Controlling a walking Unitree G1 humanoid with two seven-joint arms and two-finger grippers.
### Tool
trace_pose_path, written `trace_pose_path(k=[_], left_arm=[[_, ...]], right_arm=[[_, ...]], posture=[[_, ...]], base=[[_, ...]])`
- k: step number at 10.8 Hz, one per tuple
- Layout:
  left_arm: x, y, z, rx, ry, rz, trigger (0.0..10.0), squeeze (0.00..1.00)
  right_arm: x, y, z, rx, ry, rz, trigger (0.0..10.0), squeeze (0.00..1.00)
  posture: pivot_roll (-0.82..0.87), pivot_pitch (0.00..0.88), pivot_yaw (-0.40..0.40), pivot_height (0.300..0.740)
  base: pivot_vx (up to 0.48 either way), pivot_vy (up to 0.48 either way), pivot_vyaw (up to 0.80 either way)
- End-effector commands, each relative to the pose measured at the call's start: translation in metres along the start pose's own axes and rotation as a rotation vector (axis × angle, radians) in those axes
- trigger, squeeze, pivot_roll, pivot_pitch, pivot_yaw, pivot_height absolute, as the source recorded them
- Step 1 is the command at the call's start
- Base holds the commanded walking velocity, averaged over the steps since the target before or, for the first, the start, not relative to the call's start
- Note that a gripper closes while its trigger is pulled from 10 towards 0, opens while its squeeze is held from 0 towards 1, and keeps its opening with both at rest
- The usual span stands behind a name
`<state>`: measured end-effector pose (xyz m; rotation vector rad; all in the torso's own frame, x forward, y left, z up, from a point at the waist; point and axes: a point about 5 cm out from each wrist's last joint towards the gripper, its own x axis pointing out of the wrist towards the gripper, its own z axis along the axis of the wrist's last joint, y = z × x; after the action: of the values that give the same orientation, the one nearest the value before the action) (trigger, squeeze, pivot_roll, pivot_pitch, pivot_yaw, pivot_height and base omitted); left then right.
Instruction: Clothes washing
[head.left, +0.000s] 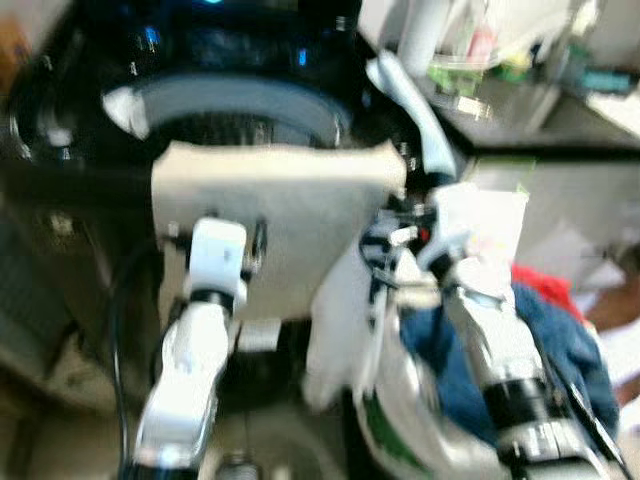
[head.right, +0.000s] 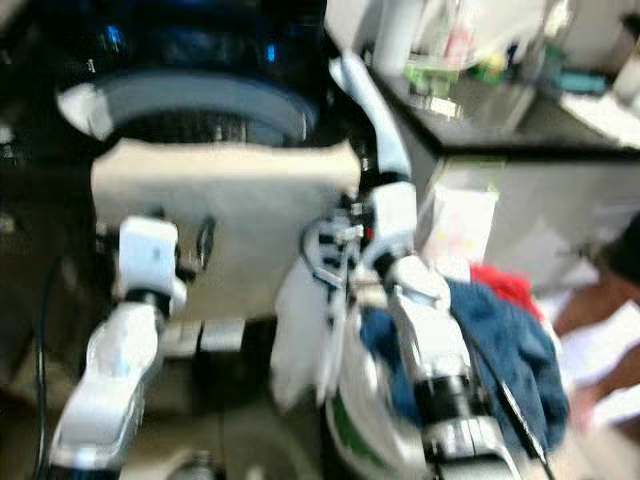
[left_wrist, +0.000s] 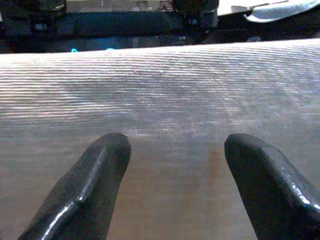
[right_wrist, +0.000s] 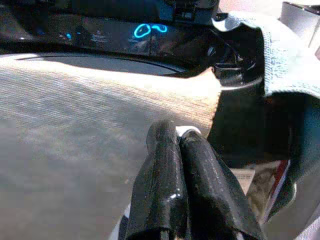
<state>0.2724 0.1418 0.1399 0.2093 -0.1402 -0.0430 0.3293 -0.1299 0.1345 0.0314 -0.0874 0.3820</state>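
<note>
From the head, a beige ribbed cloth hangs across the washing machine's open drum.

Left wrist: the left gripper is spread apart over it.

Right wrist: the right gripper is pinched together on a white garment; the panel's blue glowing marks are unreadable.

— Where was I working?

— In a home laundry corner. Just ahead of my right gripper stood a dark washing machine with its round drum opening and a blue-lit control panel.

— Anything else?

— Beside that arm sat a bag of clothes, and beyond it a cluttered counter carried bottles.
</note>
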Motion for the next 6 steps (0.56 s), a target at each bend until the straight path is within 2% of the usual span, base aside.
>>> trace_pose_path(k=[1, 3, 4, 5, 6], left_arm=[[0.001, 0.002, -0.002, 0.001, 0.015, 0.014, 10.0, 0.00], [0.002, 0.002, -0.002, 0.001, 0.014, 0.012, 10.0, 0.00], [0.002, 0.003, -0.002, 0.002, 0.012, 0.015, 10.0, 0.00], [0.001, 0.006, 0.001, 0.004, -0.006, 0.035, 10.0, 0.00], [0.002, 0.009, 0.005, 0.010, -0.030, 0.057, 10.0, 0.00]], right_arm=[[0.002, -0.001, 0.008, -0.006, -0.029, 0.016, 10.0, 0.00], [0.006, 0.001, 0.012, 0.002, -0.040, 0.025, 10.0, 0.00], [0.008, 0.003, 0.022, -0.008, -0.072, 0.034, 10.0, 0.00], [0.011, 0.006, 0.042, -0.043, -0.146, 0.053, 10.0, 0.00], [0.014, 0.008, 0.063, -0.067, -0.223, 0.060, 10.0, 0.00]], posture=[[0.20, 0.000, -0.134, 0.740], [0.20, 0.000, -0.132, 0.740], [0.19, 0.000, -0.131, 0.740], [0.19, 0.000, -0.129, 0.740], [0.19, 0.000, -0.129, 0.740]], base=[[0.000, 0.000, 0.64], [0.000, 0.000, 0.60], [0.000, 0.000, 0.59], [0.000, 0.000, 0.59], [0.000, 0.000, 0.00]])
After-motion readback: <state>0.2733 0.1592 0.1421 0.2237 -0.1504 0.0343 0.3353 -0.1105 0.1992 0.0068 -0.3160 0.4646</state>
